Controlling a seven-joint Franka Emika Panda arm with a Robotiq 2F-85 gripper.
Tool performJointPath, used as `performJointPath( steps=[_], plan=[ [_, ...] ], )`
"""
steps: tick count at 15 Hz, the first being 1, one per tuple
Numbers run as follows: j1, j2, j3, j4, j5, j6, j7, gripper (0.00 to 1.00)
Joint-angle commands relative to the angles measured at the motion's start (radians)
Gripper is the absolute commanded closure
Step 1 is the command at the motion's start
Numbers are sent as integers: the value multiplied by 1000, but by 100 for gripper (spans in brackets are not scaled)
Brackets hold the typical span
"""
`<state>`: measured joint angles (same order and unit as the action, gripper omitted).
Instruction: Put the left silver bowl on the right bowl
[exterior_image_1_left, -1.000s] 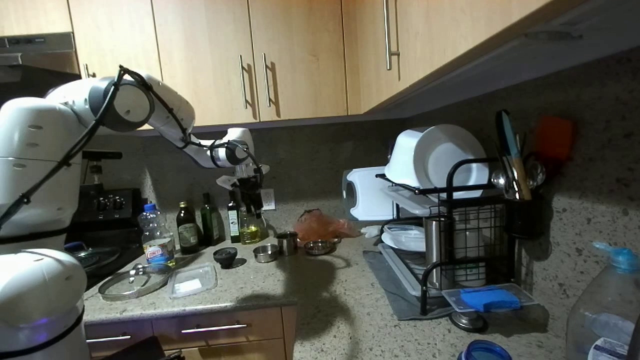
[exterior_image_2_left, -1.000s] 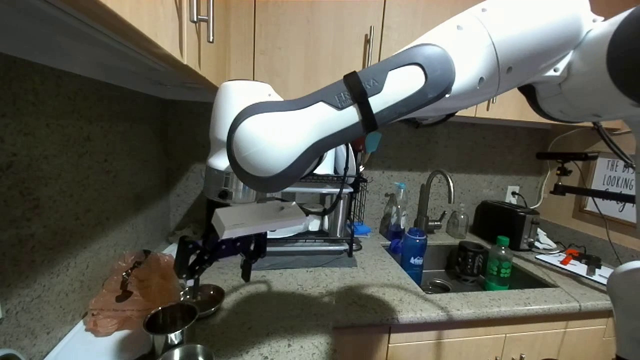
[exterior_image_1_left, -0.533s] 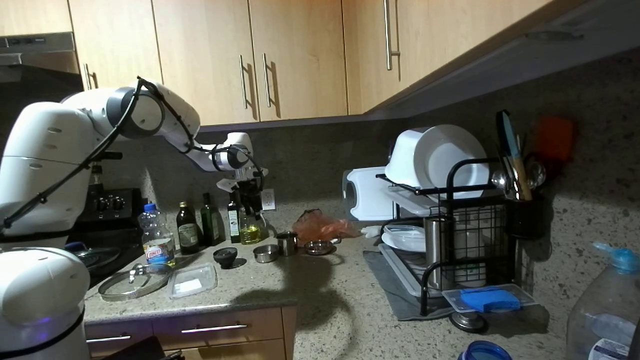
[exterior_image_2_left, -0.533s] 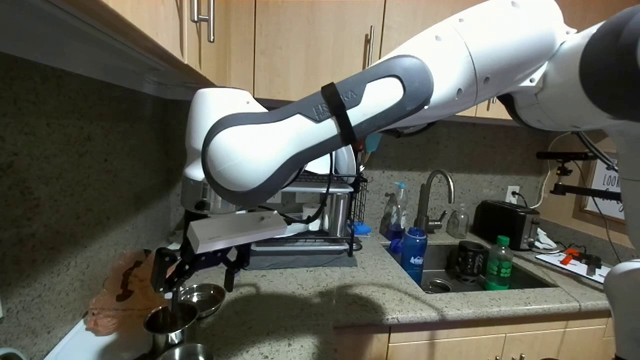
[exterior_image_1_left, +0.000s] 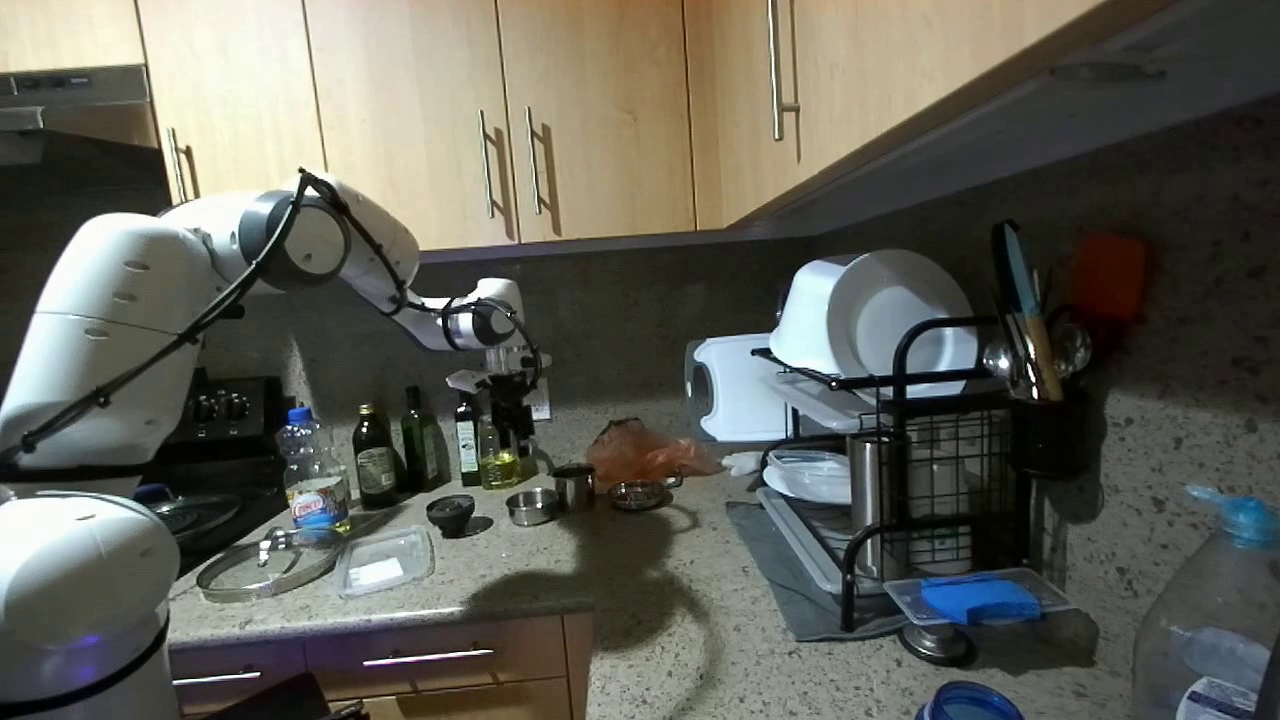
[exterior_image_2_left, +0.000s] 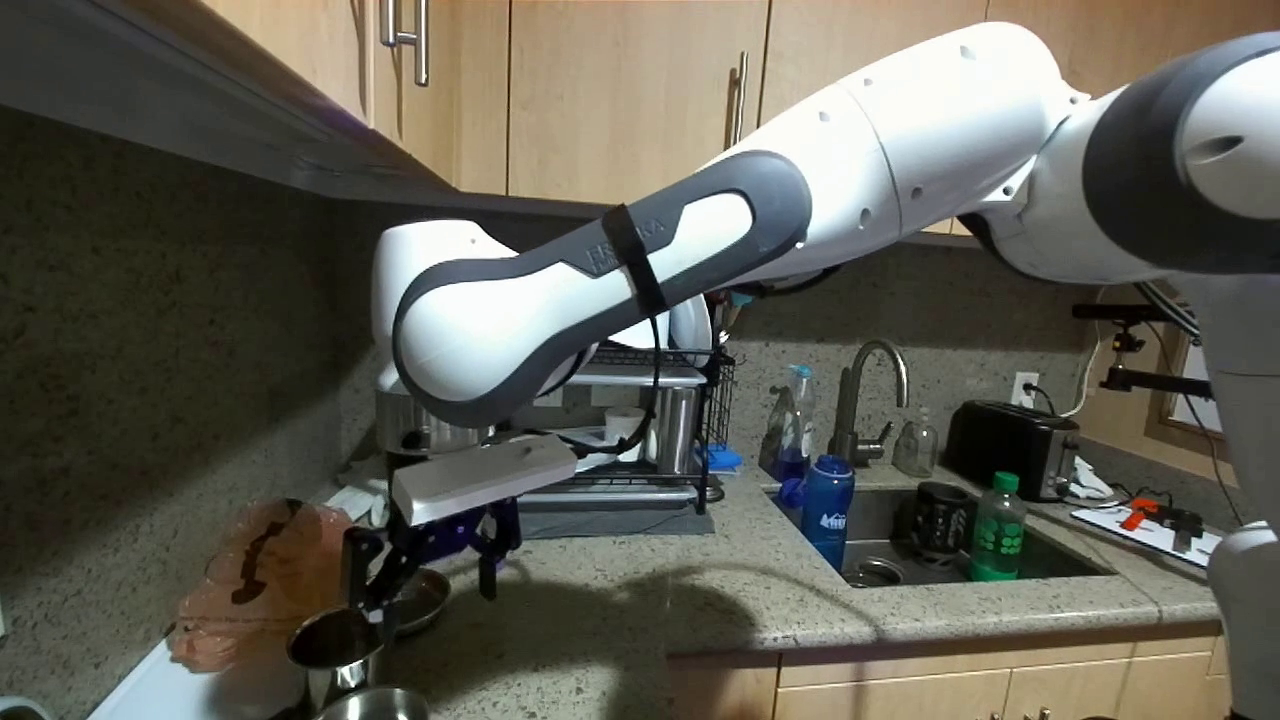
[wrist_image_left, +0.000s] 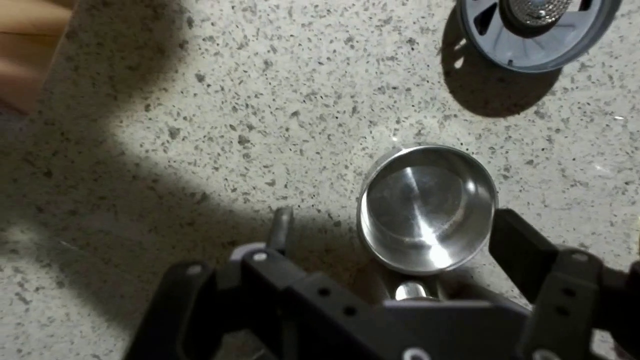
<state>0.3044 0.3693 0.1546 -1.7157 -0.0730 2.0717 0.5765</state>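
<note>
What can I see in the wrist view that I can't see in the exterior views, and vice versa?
Only the wrist view shows the whole inside floor of the left silver bowl. Only the exterior views show the dish rack, the orange bag and the robot's arm. All share that bowl, the open gripper and the counter.

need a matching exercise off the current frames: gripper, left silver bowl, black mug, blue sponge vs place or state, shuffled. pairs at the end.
Column 1
1. gripper
2. left silver bowl
3. black mug
4. blue sponge

Column 2
A. lying on a clear tray
B. jaws apart, gripping nothing
C. in the sink
D. beside a taller silver cup

Pairs: 1-B, 2-D, 3-C, 4-A
</note>
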Motion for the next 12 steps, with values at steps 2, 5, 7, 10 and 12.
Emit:
performJointPath(
  steps=[2, 5, 7, 10, 12],
  plan=[
    [-10, 90, -30, 129, 1, -110, -90, 0],
    [-13, 140, -52, 212, -17, -162, -157, 0],
    [-9, 172, -64, 269, -27, -206, -190, 0],
    [-18, 170, -61, 303, -23, -238, -255, 0],
    [-11, 167, -65, 272, -17, -202, -226, 0]
  ],
)
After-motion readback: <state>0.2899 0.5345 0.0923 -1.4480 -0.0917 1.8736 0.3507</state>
